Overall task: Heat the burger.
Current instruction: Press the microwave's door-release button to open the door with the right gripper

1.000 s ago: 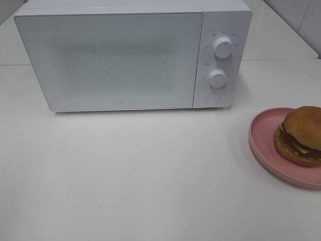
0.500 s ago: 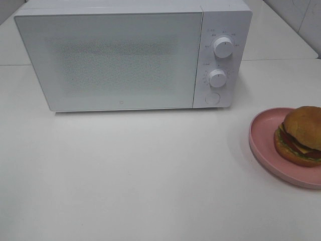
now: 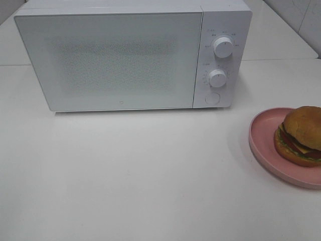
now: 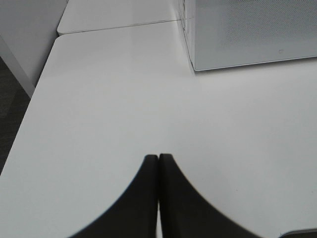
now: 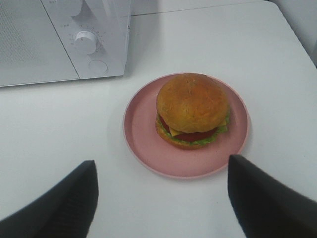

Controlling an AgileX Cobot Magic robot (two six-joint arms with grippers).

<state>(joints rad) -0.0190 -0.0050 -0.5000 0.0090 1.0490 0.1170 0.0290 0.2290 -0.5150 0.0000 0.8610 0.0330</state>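
The burger (image 3: 301, 134) (image 5: 192, 109), golden bun over tomato, cheese and lettuce, sits on a pink plate (image 3: 263, 138) (image 5: 143, 139) at the table's right edge. The white microwave (image 3: 125, 55) stands at the back with its door closed. My right gripper (image 5: 161, 191) hangs open above the table, short of the plate, with its dark fingers (image 5: 69, 201) wide apart and nothing between them. In the left wrist view my left gripper (image 4: 158, 161) is shut with its fingertips together, empty, over bare table beside the microwave's corner (image 4: 195, 64). Neither gripper shows in the exterior high view.
Two knobs (image 3: 222, 46) (image 3: 217, 78) and a round button (image 3: 212, 98) sit on the microwave's right panel. The white table (image 3: 150, 175) stretches in front of it. A table edge and dark floor (image 4: 12, 114) lie beside my left gripper.
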